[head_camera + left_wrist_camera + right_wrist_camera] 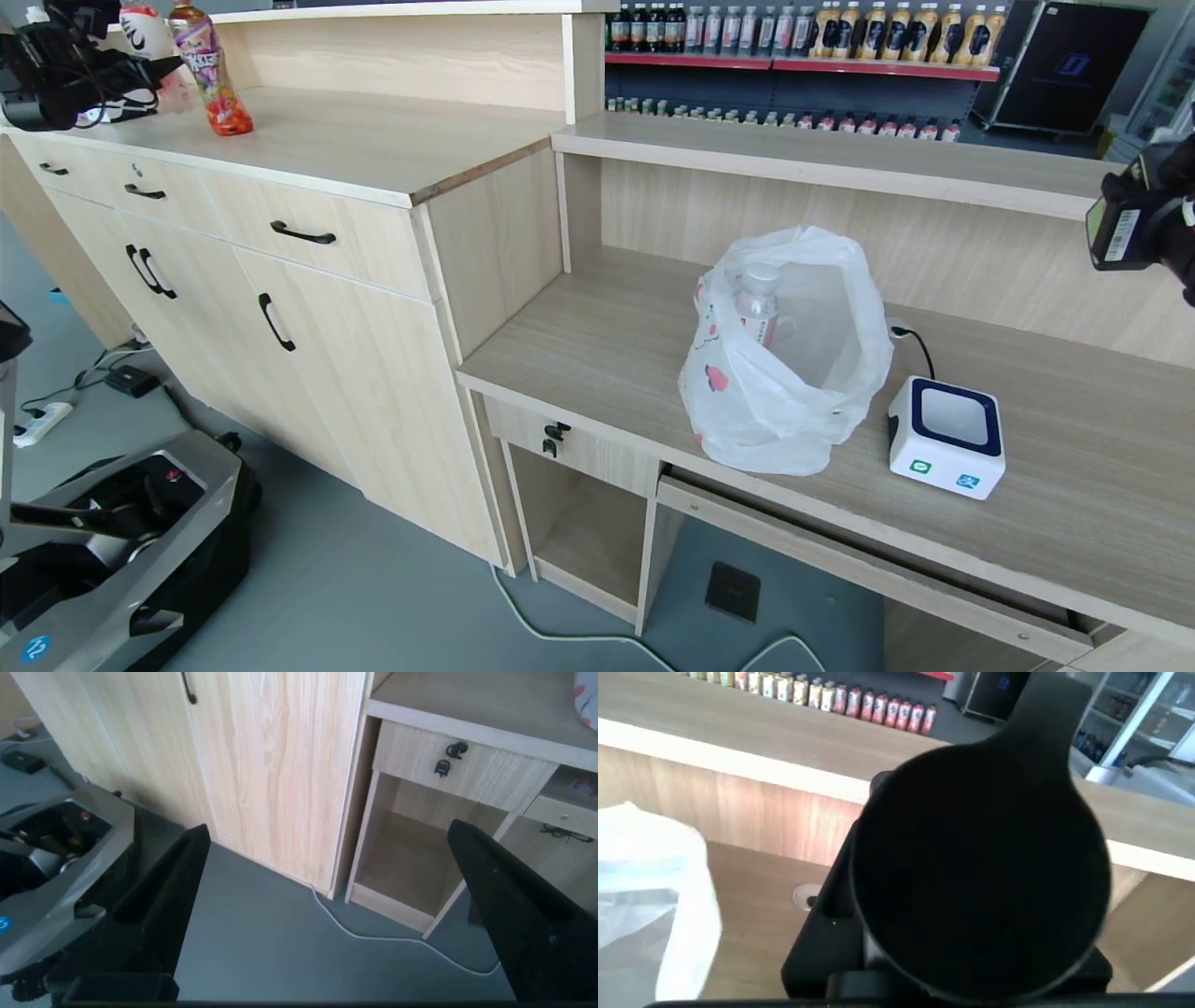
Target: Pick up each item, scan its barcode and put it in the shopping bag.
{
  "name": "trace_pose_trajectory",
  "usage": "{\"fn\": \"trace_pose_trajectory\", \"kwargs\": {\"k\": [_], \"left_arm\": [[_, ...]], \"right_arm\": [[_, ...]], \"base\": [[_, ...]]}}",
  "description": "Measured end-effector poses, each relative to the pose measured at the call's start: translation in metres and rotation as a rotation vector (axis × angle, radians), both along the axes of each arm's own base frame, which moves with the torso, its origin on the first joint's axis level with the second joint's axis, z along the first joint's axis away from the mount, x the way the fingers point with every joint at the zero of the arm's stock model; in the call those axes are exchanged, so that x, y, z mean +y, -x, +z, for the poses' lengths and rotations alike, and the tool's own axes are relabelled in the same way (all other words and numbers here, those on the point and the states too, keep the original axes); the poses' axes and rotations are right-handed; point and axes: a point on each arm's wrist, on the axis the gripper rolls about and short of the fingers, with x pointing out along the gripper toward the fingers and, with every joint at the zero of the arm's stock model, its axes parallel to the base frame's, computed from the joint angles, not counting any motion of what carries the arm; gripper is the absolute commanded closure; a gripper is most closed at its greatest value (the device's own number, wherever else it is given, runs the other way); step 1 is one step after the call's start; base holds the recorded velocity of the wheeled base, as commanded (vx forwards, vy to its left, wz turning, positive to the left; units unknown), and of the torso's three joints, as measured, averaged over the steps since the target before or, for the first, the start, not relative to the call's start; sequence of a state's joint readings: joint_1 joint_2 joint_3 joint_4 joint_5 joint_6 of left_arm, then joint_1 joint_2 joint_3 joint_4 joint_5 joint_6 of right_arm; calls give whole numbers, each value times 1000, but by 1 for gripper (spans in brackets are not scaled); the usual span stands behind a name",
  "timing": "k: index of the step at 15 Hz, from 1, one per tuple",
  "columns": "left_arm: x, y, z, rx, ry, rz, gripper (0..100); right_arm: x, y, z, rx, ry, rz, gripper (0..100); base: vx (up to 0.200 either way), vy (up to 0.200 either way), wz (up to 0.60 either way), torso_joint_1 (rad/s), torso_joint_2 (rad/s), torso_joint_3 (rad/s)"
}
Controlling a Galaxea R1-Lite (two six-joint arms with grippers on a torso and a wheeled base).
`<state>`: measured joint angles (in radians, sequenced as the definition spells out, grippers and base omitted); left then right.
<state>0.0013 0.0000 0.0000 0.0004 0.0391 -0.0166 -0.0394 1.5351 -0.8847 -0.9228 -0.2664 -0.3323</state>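
Head view: grips a black item [1116,233] in the right pincer [1146,224], clamped on it, barcode label outward, high over the worktop [1074,523], up and right of the scanner [948,437]. Shows the shopping bag [784,373] just beside the scanner, mouth open, a bottle [758,303] inside, with bare worktop along the front edge.

Left wrist view: spreads the left pincer [327,831] wide, empty, over the floor [280,924] near the cabinet [271,756].

Right wrist view: looks onto the black item's round end.

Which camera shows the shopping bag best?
Head view: the whole shopping bag stands open on the counter, a bottle inside. The right wrist view catches one edge; the left wrist view faces the cabinets below.
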Motion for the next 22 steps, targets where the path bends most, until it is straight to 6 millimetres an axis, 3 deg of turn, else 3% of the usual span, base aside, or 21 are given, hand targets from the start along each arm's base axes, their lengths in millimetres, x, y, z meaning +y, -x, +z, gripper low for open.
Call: {"fn": "trace_pose_trajectory", "kwargs": {"k": [4,6,13,22], "left_arm": [[0,0,0,-1,0,1,0],[0,0,0,0,0,0,0],[0,0,0,0,0,0,0],[0,0,0,0,0,0,0]], "right_arm": [[10,-5,1,15,-7,41,100],[1,-8,-4,60,-18,42,100],[-26,-8,-48,365,-227,138,100],[-34,-39,-80,417,-269,189,100]], "base": [[0,0,150,1,2,1],[0,0,0,0,0,0],[0,0,0,0,0,0],[0,0,0,0,0,0]]}}
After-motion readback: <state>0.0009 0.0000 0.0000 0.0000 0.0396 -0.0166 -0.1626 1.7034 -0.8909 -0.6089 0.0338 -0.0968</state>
